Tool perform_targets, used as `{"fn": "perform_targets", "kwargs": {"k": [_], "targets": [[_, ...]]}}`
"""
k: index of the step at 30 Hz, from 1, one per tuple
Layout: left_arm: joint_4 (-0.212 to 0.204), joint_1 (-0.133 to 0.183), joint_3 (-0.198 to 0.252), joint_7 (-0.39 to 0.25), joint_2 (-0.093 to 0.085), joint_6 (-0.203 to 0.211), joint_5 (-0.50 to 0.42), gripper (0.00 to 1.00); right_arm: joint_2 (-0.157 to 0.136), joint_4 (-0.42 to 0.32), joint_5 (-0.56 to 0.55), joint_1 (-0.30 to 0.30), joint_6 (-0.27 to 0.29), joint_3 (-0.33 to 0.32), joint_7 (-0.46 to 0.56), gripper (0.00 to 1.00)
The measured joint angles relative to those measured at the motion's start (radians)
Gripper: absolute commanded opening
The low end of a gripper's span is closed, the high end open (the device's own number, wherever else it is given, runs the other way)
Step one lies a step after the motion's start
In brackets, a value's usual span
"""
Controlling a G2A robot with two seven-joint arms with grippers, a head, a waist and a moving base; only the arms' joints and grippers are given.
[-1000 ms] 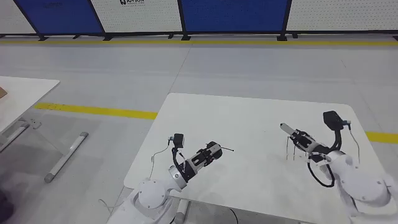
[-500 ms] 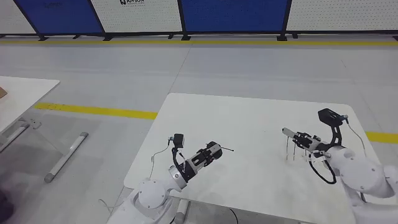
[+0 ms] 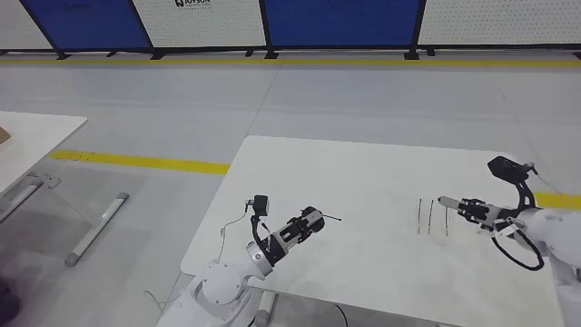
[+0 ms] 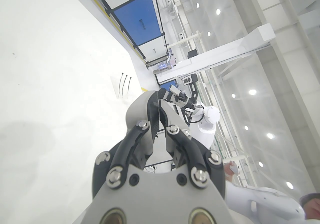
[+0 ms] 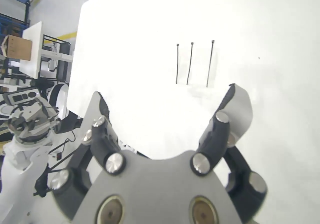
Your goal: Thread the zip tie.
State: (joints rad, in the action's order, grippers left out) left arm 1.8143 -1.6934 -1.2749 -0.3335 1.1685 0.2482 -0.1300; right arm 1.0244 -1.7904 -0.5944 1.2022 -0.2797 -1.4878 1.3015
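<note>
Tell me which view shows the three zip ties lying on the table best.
The right wrist view: the three zip ties lie side by side, apart, full length with heads clear. The left wrist view shows them small and far off; the top view renders them as faint thin lines.

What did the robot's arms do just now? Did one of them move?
The right pincer, open and empty, slid back off the three zip ties toward the table edge on the robot's right. The ties stayed flat on the table. The left pincer did not move and stayed shut on another zip tie.
</note>
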Motion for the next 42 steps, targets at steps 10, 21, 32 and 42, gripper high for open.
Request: {"fn": "perform_targets", "kwargs": {"k": [10, 21, 32, 42], "targets": [[0.000, 0.000, 0.000, 0.000, 0.000, 0.000, 0.000, 0.00, 0.008, 0.130, -0.062, -0.132, -0.040, 0.130, 0.057, 1.00], [0.000, 0.000, 0.000, 0.000, 0.000, 0.000, 0.000, 0.00, 0.008, 0.128, -0.062, -0.130, -0.040, 0.127, 0.058, 1.00], [0.000, 0.000, 0.000, 0.000, 0.000, 0.000, 0.000, 0.00, 0.006, 0.134, -0.043, -0.131, 0.000, 0.125, 0.052, 1.00], [0.000, 0.000, 0.000, 0.000, 0.000, 0.000, 0.000, 0.00, -0.012, 0.293, -0.023, -0.306, 0.010, 0.312, 0.088, 1.00]]}}
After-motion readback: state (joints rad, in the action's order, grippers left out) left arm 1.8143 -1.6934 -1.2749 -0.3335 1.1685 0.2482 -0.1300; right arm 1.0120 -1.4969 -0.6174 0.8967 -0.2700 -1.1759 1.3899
